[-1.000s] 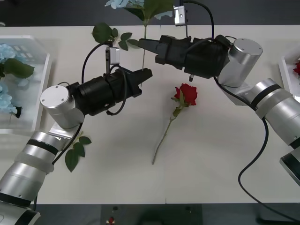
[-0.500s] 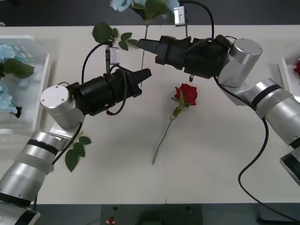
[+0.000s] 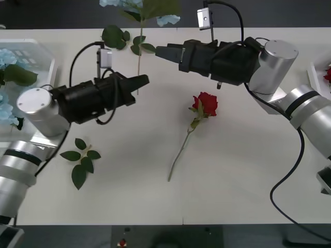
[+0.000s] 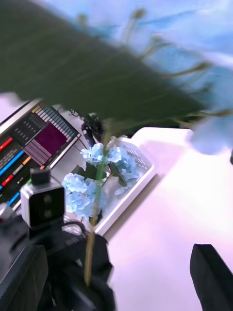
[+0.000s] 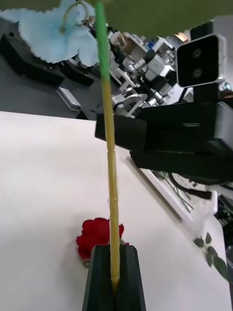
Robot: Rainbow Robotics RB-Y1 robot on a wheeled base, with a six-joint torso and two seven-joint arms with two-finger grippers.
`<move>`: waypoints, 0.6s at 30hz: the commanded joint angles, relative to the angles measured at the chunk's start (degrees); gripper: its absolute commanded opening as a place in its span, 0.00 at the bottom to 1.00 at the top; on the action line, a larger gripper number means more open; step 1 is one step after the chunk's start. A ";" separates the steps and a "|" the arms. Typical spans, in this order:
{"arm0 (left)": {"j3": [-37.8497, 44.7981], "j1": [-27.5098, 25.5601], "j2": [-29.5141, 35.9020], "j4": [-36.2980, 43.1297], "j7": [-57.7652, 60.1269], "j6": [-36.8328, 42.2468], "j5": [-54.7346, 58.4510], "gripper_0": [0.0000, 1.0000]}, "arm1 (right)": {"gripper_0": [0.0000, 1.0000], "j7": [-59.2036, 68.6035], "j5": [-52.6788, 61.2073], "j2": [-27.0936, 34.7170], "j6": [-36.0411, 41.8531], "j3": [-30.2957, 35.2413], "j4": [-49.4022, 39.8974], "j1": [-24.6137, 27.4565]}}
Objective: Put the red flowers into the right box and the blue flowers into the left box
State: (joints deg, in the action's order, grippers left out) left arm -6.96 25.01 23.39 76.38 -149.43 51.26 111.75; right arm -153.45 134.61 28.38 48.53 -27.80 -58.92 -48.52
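My left gripper [image 3: 144,81] is shut on the thin green stem of a blue flower [image 3: 138,6], which stands upright above the table's far middle. In the left wrist view the black fingers [image 5: 102,279] pinch the stem's lower end. To the right of the stem, my right gripper [image 3: 159,51] is open and apart from it, its fingers [image 4: 213,277] spread wide. One of the red flowers [image 3: 207,103] lies on the table with its stem towards me. The left box [image 3: 44,98] holds several blue flowers [image 3: 8,59]. At the right edge the right box [image 3: 314,72] shows a red bloom [image 3: 328,75].
A loose leaf sprig [image 3: 80,163] lies near the left arm. Another leaf sprig [image 3: 121,39] lies at the far side, close to the held stem. Bare tabletop [image 3: 232,181] stretches in front of the rose.
The left arm has moved left, carrying the blue flower with it. The right gripper has drawn slightly to the right, and the stem now stands apart from it.
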 commanded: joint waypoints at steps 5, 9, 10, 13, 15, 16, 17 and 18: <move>9.24 -0.40 14.49 1.14 16.45 12.19 1.02 0.00 | 0.85 -1.50 -0.84 5.72 4.64 -0.06 -2.87 -2.89; 17.41 -2.95 18.35 1.14 23.31 17.38 -3.55 0.00 | 0.86 6.15 1.71 11.34 -0.89 -6.04 -10.87 -2.81; 19.61 -3.74 19.32 1.14 24.63 17.82 -5.40 0.00 | 0.86 9.31 3.20 13.63 -3.97 -8.41 -14.38 -2.81; 24.71 -5.23 21.96 1.14 25.51 17.99 -11.02 0.00 | 0.86 17.84 5.75 18.90 -13.81 -14.74 -23.87 -2.81; 27.08 -5.59 23.28 1.14 25.16 17.99 -15.33 0.00 | 0.85 22.58 5.75 22.33 -20.85 -18.61 -30.11 -2.81; 28.84 -5.76 23.80 1.14 24.98 17.73 -18.32 0.00 | 0.86 26.01 6.01 24.35 -25.59 -21.24 -34.24 -2.81; 30.95 -5.76 23.89 1.14 24.54 17.38 -21.48 0.00 | 0.85 29.35 6.81 26.46 -30.34 -23.88 -38.20 -2.81; 31.92 -5.76 23.89 1.14 24.45 17.20 -23.06 0.00 | 0.86 30.67 7.25 27.25 -32.53 -25.02 -39.96 -2.81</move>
State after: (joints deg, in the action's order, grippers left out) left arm 22.58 18.85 45.48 76.40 -122.61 69.04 91.98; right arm -126.47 140.31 52.98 19.95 -51.65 -92.68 -49.34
